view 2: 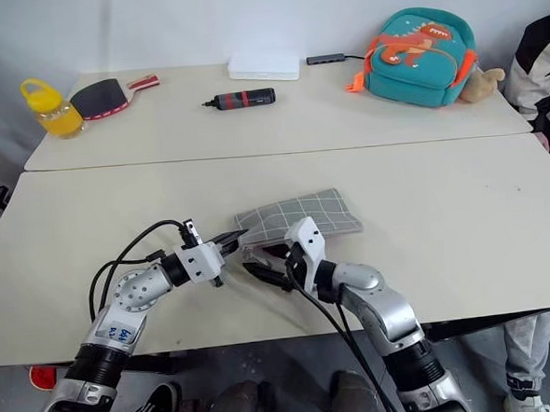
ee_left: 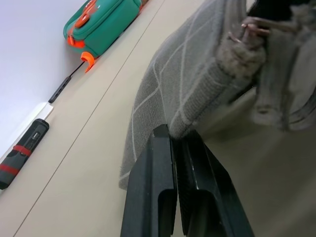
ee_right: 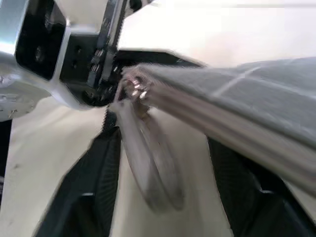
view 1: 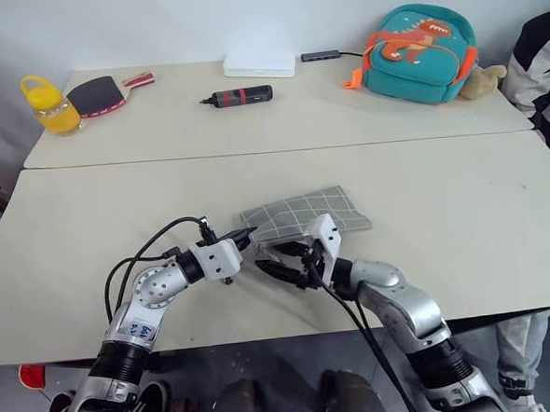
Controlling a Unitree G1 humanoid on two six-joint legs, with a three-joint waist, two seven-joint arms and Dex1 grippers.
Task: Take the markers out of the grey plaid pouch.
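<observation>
- On the near cream table (view 1: 465, 250), the flat grey fabric pouch with thin white grid lines (view 1: 308, 213) lies around the middle, and everything below is placed relative to it.
- Left gripper (view 1: 244, 234): its two black fingers are pressed together, pinching the pouch's near left corner; in the left wrist view the fingers (ee_left: 173, 197) meet with the grey fabric edge caught at their tips.
- Right gripper (view 1: 277, 267): it sits just in front of the pouch's near edge, pointing toward the left gripper; its fingers (ee_right: 94, 197) stand apart, one to each side of the pouch's edge and the grey wrist loop (ee_right: 148, 168) hanging from a small metal ring; whether they touch the fabric cannot be told.
- No marker can be made out; the inside of the pouch is hidden.
- Behind the pouch, on the far table, lies a thick black cylinder with red bands (view 1: 240, 97), and further back a flat white box (view 1: 260, 64).
- Far behind and to the right of the pouch sits a teal backpack with an orange dinosaur (view 1: 420, 52).
- Far behind and to the left of the pouch stand a yellow bottle (view 1: 52, 107) and a red and black table tennis paddle (view 1: 100, 93).
- Right of the pouch, at the table's edge, a person's black and white sleeve (view 1: 543, 78) shows.
</observation>
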